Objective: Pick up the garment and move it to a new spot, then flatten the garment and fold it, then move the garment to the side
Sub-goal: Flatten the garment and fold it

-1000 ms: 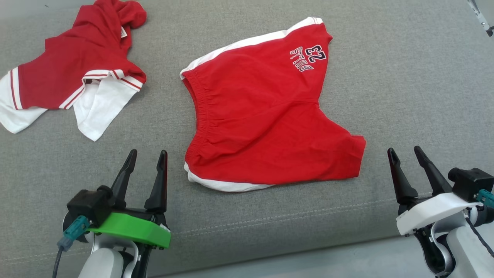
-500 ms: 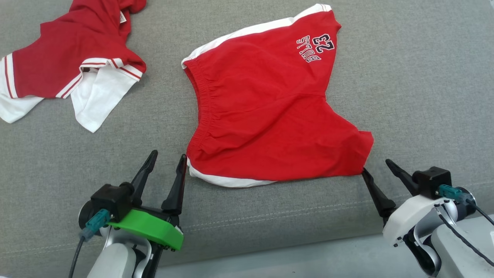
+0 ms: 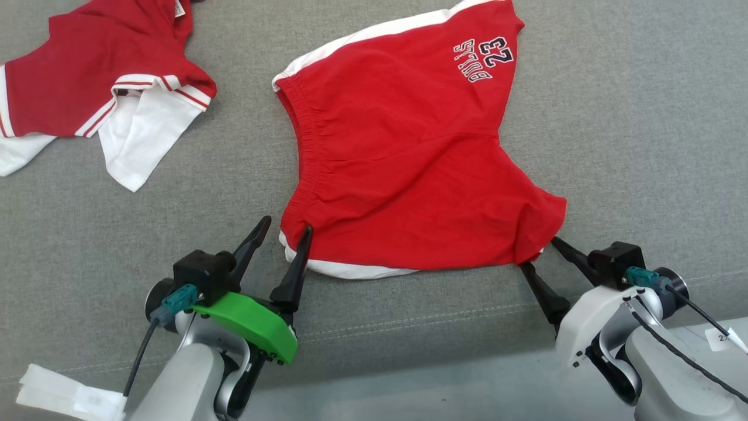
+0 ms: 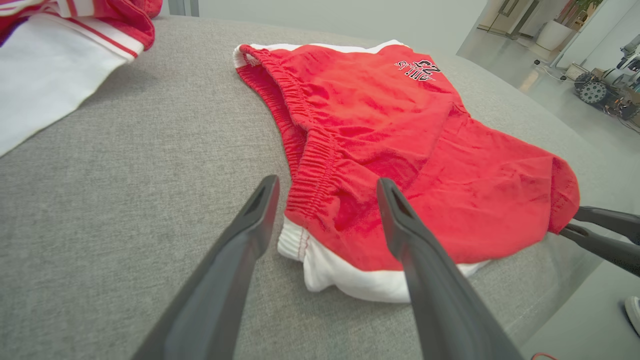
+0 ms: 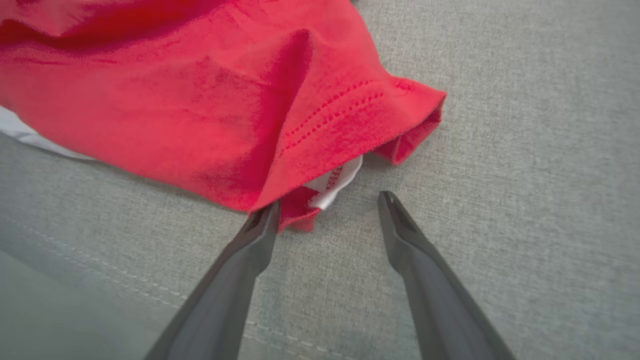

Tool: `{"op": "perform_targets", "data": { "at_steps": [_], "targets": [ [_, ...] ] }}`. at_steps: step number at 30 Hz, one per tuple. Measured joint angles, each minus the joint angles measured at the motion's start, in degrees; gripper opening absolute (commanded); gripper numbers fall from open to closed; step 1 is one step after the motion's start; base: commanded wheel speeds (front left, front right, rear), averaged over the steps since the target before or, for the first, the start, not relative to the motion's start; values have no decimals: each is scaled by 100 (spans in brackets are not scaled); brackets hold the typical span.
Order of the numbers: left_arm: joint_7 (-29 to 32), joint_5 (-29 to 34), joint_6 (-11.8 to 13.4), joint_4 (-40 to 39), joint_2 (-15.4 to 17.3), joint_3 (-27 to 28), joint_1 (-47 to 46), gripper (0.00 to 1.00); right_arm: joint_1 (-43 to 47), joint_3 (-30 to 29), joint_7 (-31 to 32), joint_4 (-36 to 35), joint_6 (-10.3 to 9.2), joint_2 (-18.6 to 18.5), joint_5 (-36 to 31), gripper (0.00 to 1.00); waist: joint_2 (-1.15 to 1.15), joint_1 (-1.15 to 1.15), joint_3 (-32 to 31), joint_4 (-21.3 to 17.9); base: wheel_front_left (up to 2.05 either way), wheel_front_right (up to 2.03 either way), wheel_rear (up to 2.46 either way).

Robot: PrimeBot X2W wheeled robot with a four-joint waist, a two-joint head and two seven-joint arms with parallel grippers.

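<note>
Grey woven cushion (image 3: 643, 117), flat, with a stitched seam along its near edge. The red shorts (image 3: 409, 164) lie spread in the middle of it. The waistband faces the robot's left and the legs its right, white side stripes on the far and near edges. A red-and-white shirt (image 3: 87, 99) sits crumpled at far left, well apart.

Left gripper (image 3: 287, 224): jaws wide, nothing held. It straddles the near waistband corner (image 4: 300, 210), one finger over red cloth and the other over bare cushion. Right gripper (image 3: 538, 252): jaws also wide, empty, at the near leg hem (image 5: 350, 120). One tip touches the fabric edge, the other stands on cushion just beside it.

Judged step: pinching the two near corners for the lift.

- Go in low, so the under finger slides beneath both layers; the white inner layer peeks out at the hem.
- The right gripper looks shallow, so a deeper bite past the double stitching would hold better.
- Close both together and lift level, so the cloth hangs without twisting.
</note>
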Motion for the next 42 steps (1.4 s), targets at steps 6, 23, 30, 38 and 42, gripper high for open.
{"op": "perform_targets", "data": {
  "at_steps": [6,23,30,38,42],
  "targets": [
    [107,-108,0,145,142,-158,-312,100,-219,189,-3,185,25,1,-79,100,0,0,115,-37,0,0,0],
    [121,-519,-1,514,291,-493,-550,100,-508,713,-253,489,24,163,290,0,0,0,80,-67,0,0,0],
    [100,-815,-1,624,388,-613,-554,100,-507,722,-380,454,25,158,539,0,0,0,-19,-140,0,0,0],
    [350,-1303,-1,925,424,-773,-565,100,-505,964,-407,450,32,143,656,0,0,0,-102,-336,0,0,0],
    [382,-1511,-1,980,424,-682,-664,100,-501,954,-433,443,32,98,721,0,0,0,-131,-426,0,0,0]
  ]
}}
